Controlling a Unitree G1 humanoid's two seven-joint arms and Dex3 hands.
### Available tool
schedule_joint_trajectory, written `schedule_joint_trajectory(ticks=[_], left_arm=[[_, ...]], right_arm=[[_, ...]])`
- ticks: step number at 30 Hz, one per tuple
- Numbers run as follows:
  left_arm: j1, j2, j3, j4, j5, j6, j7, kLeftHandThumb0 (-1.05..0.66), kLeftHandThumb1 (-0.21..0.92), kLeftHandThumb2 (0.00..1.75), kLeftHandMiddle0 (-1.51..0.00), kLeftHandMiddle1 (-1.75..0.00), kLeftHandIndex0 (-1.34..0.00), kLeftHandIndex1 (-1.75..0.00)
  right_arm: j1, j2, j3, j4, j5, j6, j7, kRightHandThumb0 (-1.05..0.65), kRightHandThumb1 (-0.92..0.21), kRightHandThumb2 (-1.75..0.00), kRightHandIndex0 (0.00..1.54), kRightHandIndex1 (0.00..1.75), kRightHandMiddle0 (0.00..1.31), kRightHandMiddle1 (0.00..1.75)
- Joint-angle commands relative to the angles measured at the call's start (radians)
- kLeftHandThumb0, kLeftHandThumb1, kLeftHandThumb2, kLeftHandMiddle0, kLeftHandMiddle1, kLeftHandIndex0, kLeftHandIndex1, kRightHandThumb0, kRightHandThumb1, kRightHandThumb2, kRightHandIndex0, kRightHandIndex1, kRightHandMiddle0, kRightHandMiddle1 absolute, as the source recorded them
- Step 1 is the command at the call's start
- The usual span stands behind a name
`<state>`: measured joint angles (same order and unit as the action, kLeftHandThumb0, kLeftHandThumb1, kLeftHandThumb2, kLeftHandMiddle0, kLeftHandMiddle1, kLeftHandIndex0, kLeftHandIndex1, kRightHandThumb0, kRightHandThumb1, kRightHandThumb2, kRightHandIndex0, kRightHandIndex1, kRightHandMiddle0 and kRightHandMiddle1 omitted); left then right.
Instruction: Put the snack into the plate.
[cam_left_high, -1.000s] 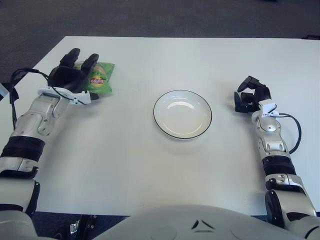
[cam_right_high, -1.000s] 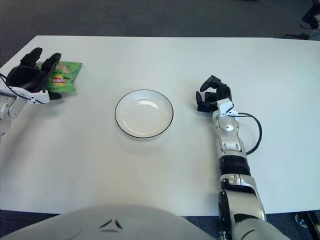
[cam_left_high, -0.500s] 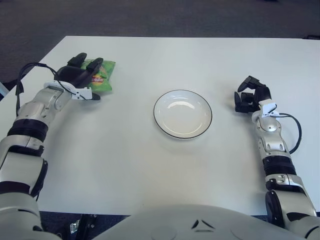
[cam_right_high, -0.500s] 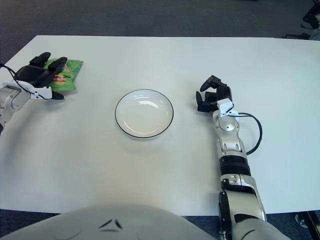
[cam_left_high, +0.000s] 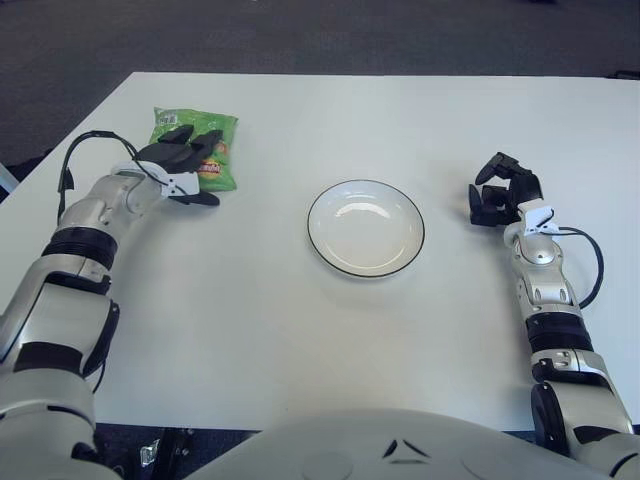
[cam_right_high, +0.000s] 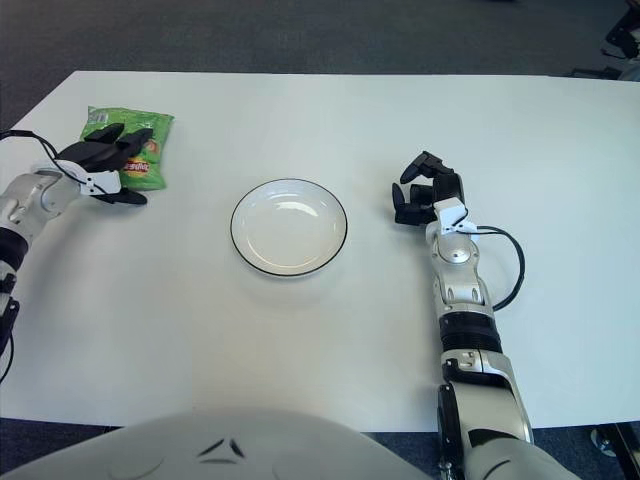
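Note:
A green snack bag (cam_left_high: 203, 127) lies flat near the far left corner of the white table (cam_left_high: 250, 330). My left hand (cam_left_high: 190, 165) is low over the bag's near half. Its dark fingers (cam_left_high: 205, 145) are stretched out across the top of the bag and the thumb (cam_left_high: 203, 198) sticks out by the bag's near edge. The fingers are spread, not closed round the bag. A white plate (cam_left_high: 365, 228) with a dark rim stands empty at the table's middle. My right hand (cam_left_high: 497, 195) shows to the right of the plate, its fingers curled with nothing in them.
The table's far edge runs just beyond the bag, and its left edge is close to my left forearm (cam_left_high: 95, 205). A black cable (cam_left_high: 590, 265) loops beside my right forearm. Dark floor lies past the table.
My left hand has shifted a little right over the bag, with the forearm swinging away from the table's left edge. More of the bag's far end now shows. The right hand has not moved.

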<state>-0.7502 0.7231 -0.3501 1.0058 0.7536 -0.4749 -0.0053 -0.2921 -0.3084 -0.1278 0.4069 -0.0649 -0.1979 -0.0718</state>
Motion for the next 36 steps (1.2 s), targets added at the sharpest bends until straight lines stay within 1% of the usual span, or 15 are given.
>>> schedule_joint_trajectory(ticks=[1, 4, 5, 6, 7, 8, 9, 10, 12, 15, 18, 21, 26, 30, 36], left_arm=[[0.010, -0.029, -0.029, 0.064, 0.005, 0.021, 0.020, -1.03, 0.85, 0.26, 0.00, 0.00, 0.00, -0.34], [0.003, -0.034, -0.042, 0.099, 0.010, 0.029, 0.056, -0.93, 0.71, 0.46, -0.03, -0.04, 0.00, -0.44], [0.000, -0.037, -0.049, 0.133, 0.019, 0.039, 0.094, -0.88, 0.63, 0.57, -0.03, -0.12, 0.00, -0.50], [-0.003, -0.039, -0.056, 0.160, 0.025, 0.046, 0.123, -0.82, 0.55, 0.67, -0.02, -0.35, 0.00, -0.58], [-0.001, -0.047, -0.063, 0.186, 0.032, 0.060, 0.174, -0.80, 0.52, 0.71, -0.02, -0.44, 0.00, -0.61], [0.000, -0.052, -0.069, 0.203, 0.036, 0.069, 0.209, -0.73, 0.45, 0.80, -0.01, -0.73, 0.00, -0.74], [0.002, -0.056, -0.079, 0.215, 0.046, 0.079, 0.260, -0.69, 0.40, 0.87, -0.01, -0.93, 0.00, -0.82], [0.002, -0.059, -0.089, 0.225, 0.053, 0.085, 0.297, -0.66, 0.37, 0.90, -0.02, -1.08, 0.00, -0.94], [0.004, -0.058, -0.114, 0.228, 0.078, 0.096, 0.397, -0.56, 0.29, 1.03, -0.10, -1.46, 0.00, -1.36], [0.004, -0.060, -0.140, 0.237, 0.095, 0.104, 0.483, 0.11, 0.37, 1.13, -0.38, -1.65, -0.12, -1.62], [0.016, -0.063, -0.167, 0.231, 0.118, 0.114, 0.589, 0.04, 0.34, 1.21, -0.53, -1.62, -0.30, -1.69], [0.017, -0.067, -0.183, 0.243, 0.125, 0.123, 0.659, 0.01, 0.17, 1.39, -0.73, -1.48, -0.57, -1.73], [0.017, -0.064, -0.192, 0.229, 0.114, 0.119, 0.714, 0.01, 0.00, 1.55, -0.90, -1.35, -0.75, -1.74], [0.014, -0.064, -0.198, 0.228, 0.110, 0.117, 0.736, 0.00, -0.10, 1.63, -0.99, -1.28, -0.83, -1.75], [0.009, -0.056, -0.211, 0.194, 0.117, 0.122, 0.756, 0.00, -0.13, 1.65, -1.03, -1.24, -0.85, -1.75]], right_arm=[[0.061, 0.014, 0.020, 0.051, -0.013, 0.042, 0.023, -0.50, -0.28, -1.37, 1.35, 1.75, 0.65, 1.75], [0.062, 0.014, 0.021, 0.053, -0.014, 0.037, 0.023, -0.50, -0.28, -1.37, 1.35, 1.75, 0.65, 1.75], [0.063, 0.013, 0.022, 0.053, -0.015, 0.035, 0.023, -0.50, -0.28, -1.37, 1.35, 1.75, 0.65, 1.75], [0.063, 0.013, 0.023, 0.054, -0.016, 0.033, 0.023, -0.50, -0.28, -1.37, 1.35, 1.75, 0.65, 1.75], [0.063, 0.012, 0.023, 0.055, -0.016, 0.032, 0.024, -0.50, -0.28, -1.37, 1.35, 1.75, 0.65, 1.75], [0.063, 0.011, 0.024, 0.056, -0.017, 0.031, 0.024, -0.50, -0.28, -1.37, 1.35, 1.75, 0.65, 1.75], [0.063, 0.010, 0.024, 0.058, -0.017, 0.030, 0.025, -0.50, -0.28, -1.37, 1.35, 1.75, 0.65, 1.75], [0.062, 0.009, 0.025, 0.059, -0.018, 0.030, 0.025, -0.50, -0.28, -1.37, 1.35, 1.75, 0.65, 1.75], [0.064, 0.008, 0.026, 0.058, -0.019, 0.031, 0.026, -0.50, -0.28, -1.37, 1.35, 1.75, 0.65, 1.75], [0.064, 0.008, 0.026, 0.058, -0.019, 0.032, 0.026, -0.50, -0.28, -1.37, 1.35, 1.75, 0.65, 1.75], [0.063, 0.008, 0.025, 0.061, -0.019, 0.033, 0.026, -0.50, -0.28, -1.37, 1.35, 1.75, 0.65, 1.75], [0.063, 0.007, 0.026, 0.063, -0.020, 0.036, 0.024, -0.50, -0.28, -1.37, 1.35, 1.75, 0.65, 1.75], [0.063, 0.006, 0.027, 0.063, -0.024, 0.040, 0.021, -0.50, -0.28, -1.37, 1.36, 1.75, 0.65, 1.75], [0.063, 0.005, 0.028, 0.062, -0.024, 0.042, 0.022, -0.50, -0.27, -1.38, 1.36, 1.75, 0.65, 1.75], [0.060, 0.005, 0.030, 0.063, -0.022, 0.046, 0.024, -0.50, -0.27, -1.38, 1.36, 1.75, 0.66, 1.75]])
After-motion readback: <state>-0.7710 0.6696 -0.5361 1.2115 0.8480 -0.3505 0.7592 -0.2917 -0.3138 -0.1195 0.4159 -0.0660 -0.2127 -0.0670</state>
